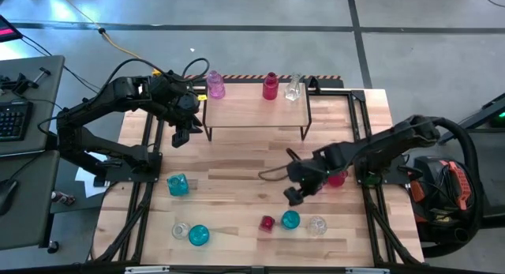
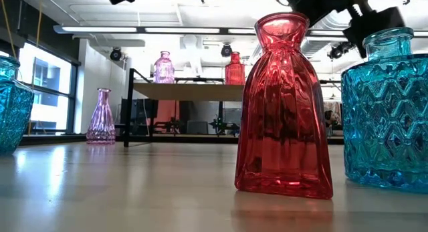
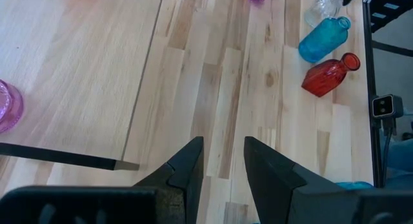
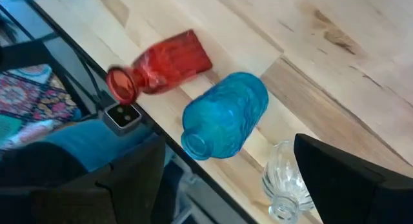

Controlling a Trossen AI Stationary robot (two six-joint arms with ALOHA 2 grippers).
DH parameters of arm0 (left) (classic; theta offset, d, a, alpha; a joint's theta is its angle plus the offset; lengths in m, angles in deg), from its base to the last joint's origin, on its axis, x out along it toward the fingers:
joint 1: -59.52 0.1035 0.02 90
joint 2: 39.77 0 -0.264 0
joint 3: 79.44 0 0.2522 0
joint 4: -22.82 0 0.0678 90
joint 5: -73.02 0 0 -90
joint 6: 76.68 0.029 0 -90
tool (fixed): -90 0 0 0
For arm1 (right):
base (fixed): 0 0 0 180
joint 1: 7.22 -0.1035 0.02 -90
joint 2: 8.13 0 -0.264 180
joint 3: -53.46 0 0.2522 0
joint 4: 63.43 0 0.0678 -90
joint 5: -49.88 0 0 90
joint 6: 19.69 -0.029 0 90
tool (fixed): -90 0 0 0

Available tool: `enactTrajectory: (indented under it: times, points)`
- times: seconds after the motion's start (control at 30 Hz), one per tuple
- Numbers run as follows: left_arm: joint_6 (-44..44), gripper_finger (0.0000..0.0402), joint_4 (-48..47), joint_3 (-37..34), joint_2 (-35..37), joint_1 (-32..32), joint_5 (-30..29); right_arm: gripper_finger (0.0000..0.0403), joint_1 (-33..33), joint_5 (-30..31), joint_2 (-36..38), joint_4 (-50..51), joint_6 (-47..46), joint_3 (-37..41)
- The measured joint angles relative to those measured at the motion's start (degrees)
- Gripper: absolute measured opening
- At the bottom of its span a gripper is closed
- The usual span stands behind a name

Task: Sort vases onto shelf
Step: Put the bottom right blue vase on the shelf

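Observation:
The shelf (image 1: 256, 114) stands at the table's far side with a pink vase (image 1: 215, 86), a red vase (image 1: 271, 86) and a clear vase (image 1: 293, 88) upright along its far edge. My left gripper (image 3: 222, 161) hovers open and holding nothing at the shelf's left end (image 1: 183, 133). My right gripper (image 1: 297, 187) hangs open above the table, right of centre. Below it, near the front edge, a red vase (image 4: 161, 66), a teal vase (image 4: 226, 121) and a clear vase (image 4: 284, 182) stand in a row on their bases. Its fingers stand wide apart, clear of them.
More vases stand on the table. A teal one (image 1: 178, 185) is at the left, and a clear one (image 1: 181, 229) and a teal one (image 1: 199, 235) are at the near left. A pink one (image 1: 338, 178) is beside the right arm. Bare wood lies in front of the shelf.

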Motion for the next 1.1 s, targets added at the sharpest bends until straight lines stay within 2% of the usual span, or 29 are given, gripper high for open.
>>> enactTrajectory:
  times: [0.3, 0.67, 0.9, 1.1]
  points:
    - [0.0, 0.0104, 0.0, 0.0, 0.0, 0.0, 0.0, 0.0321, -7.7, 11.8, -0.2, -2.2, -1.4, 0.0]
    - [0.0, 0.0104, 0.0, 0.0, 0.0, 0.0, 0.0, 0.0320, -11.2, 12.0, -5.4, -4.0, -1.3, 0.0]
    - [0.0, 0.0104, 0.0, 0.0, 0.0, 0.0, 0.0, 0.0320, -11.3, 14.0, -5.5, -5.9, 2.5, 0.0]
    - [0.0, 0.0104, 0.0, 0.0, 0.0, 0.0, 0.0, 0.0320, -11.3, 12.4, -5.5, -6.7, 3.7, 0.0]
